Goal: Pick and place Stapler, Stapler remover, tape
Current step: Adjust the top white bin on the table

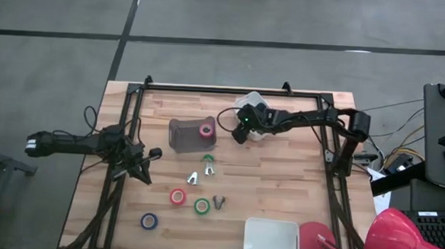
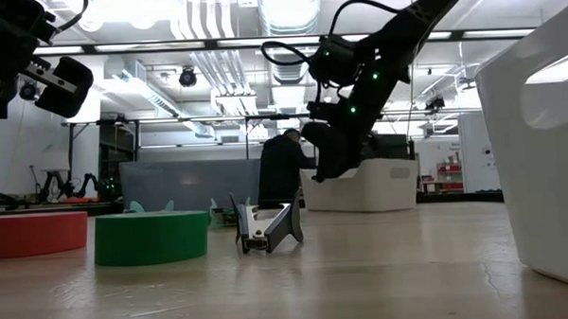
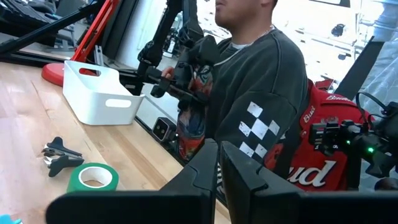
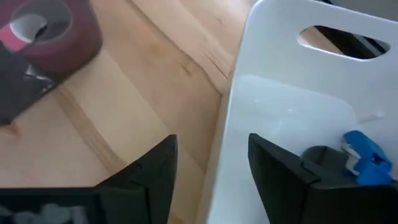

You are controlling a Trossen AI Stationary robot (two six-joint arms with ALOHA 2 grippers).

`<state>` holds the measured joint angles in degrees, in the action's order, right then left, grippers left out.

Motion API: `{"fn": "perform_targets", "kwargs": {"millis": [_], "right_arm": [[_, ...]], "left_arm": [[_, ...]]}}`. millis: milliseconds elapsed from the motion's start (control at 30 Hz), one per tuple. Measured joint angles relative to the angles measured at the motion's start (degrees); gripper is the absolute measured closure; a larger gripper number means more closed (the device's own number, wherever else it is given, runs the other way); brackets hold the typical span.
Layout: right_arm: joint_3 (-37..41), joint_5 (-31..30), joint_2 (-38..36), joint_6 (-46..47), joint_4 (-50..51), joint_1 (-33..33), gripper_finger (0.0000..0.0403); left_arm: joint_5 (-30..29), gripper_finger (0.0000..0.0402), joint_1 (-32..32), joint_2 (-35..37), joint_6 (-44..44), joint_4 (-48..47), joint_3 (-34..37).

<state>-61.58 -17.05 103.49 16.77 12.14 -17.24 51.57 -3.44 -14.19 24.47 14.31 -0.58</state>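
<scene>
My right gripper (image 1: 239,133) is open and empty. It hangs above the left rim of a white bin (image 4: 292,81) at the table's far middle. The bin wall runs below the gap between its fingers (image 4: 155,174). A blue and grey thing (image 4: 357,158), perhaps the stapler, lies in that bin. The pink tape (image 1: 205,130) sits on a dark grey box (image 1: 184,134). Two staple removers (image 1: 207,163) (image 1: 194,176) lie mid-table. The red tape (image 1: 177,196), green tape (image 1: 201,206) and blue tape (image 1: 149,221) lie flat nearer the front. My left gripper (image 1: 151,156) is shut and empty at the left.
A second white bin (image 1: 271,239) stands at the near edge, with a red object (image 1: 319,240) beside it. A small dark piece (image 1: 219,202) lies by the green tape. A person (image 3: 249,93) shows beyond the table's near edge. Black rails (image 1: 121,172) frame the table.
</scene>
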Motion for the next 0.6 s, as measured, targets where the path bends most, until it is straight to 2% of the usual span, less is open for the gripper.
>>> {"fn": "perform_targets", "kwargs": {"millis": [133, 367, 533, 600], "right_arm": [[0.0, -2.8, -2.0, -1.2, 0.6, -1.4, 0.0220], [0.0, -2.4, -6.7, -0.7, 8.7, -7.0, 0.0232], [0.0, 3.9, -6.7, -0.1, 11.3, -12.0, 0.0242], [0.0, 4.4, -6.2, -0.3, 11.2, -13.2, 0.0247]], "left_arm": [[0.0, 0.0378, 0.0, 0.0, 0.0, 0.0, 0.0], [0.0, 0.0378, 0.0, 0.0, 0.0, 0.0, 0.0], [0.0, 0.0378, 0.0, 0.0, 0.0, -0.3, 0.0], [0.0, 0.0378, 0.0, 0.0, 0.0, -0.3, 0.0]]}}
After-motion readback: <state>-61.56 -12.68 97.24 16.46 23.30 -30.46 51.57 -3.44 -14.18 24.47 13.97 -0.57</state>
